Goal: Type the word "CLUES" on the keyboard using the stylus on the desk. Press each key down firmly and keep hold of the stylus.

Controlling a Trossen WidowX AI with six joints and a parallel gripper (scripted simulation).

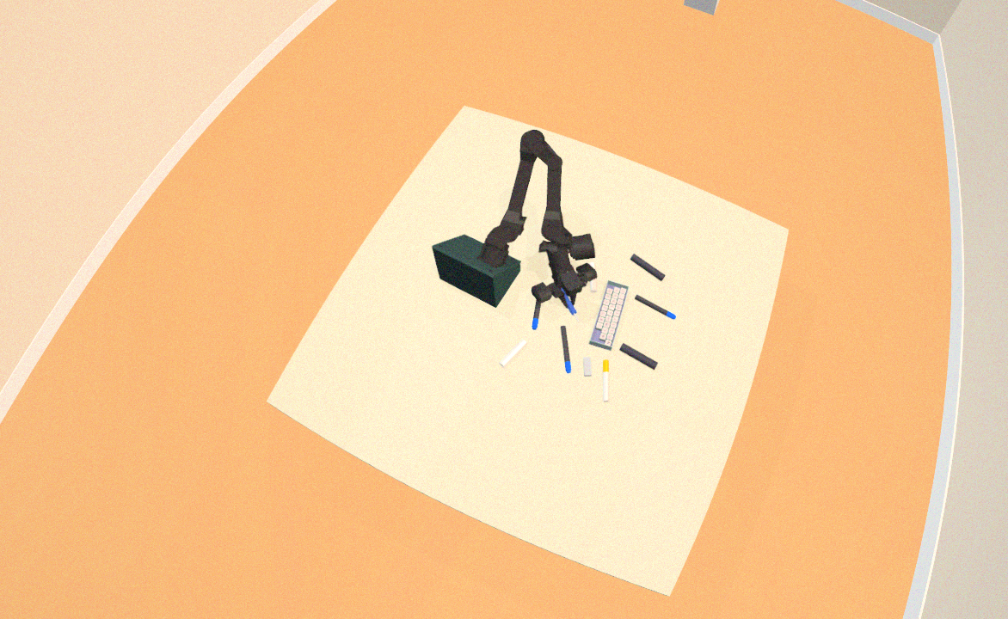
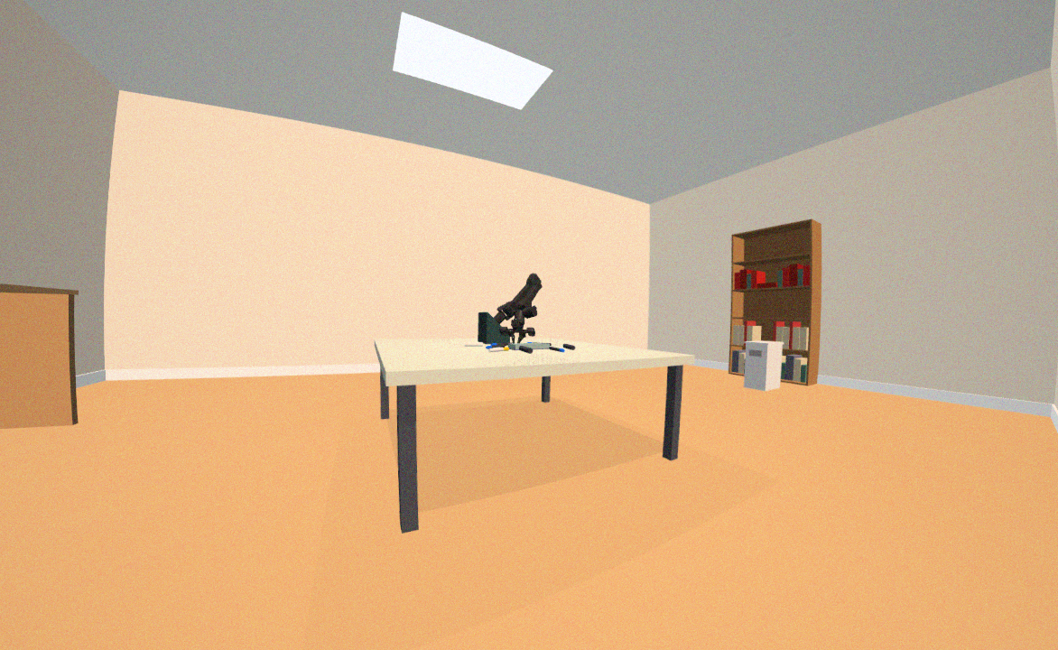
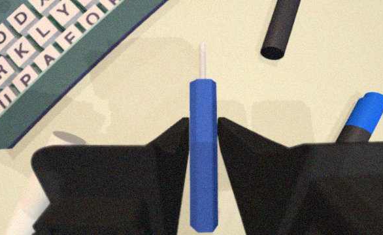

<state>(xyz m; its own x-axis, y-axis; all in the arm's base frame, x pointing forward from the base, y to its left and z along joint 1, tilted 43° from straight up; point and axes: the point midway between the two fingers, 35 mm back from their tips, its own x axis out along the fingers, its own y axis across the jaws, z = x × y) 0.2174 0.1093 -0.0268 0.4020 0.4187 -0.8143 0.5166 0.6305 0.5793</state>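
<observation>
The stylus (image 3: 203, 111) (image 1: 569, 302) has a blue faceted body and a thin pale tip. My gripper (image 3: 202, 123) is shut on its body, with one black fingertip against each side. The tip points away from the gripper, toward the top of the wrist view. The stylus is at or just above the desk; the exact height cannot be told. The keyboard (image 3: 51, 76) (image 1: 609, 315) (image 2: 537, 345), green with pale letter keys, lies at the upper left of the wrist view. Its L and U keys show there; the C, E and S keys are not readable.
A black cylinder (image 3: 280, 29) and a blue-capped marker (image 3: 368, 111) (image 1: 535, 314) lie right of the stylus. A white cylinder (image 3: 31, 209) lies partly under the left finger. Another blue-capped marker (image 1: 566, 347), a grey block (image 1: 586, 366) and a yellow-capped pen (image 1: 605, 384) lie on the desk (image 1: 445, 431).
</observation>
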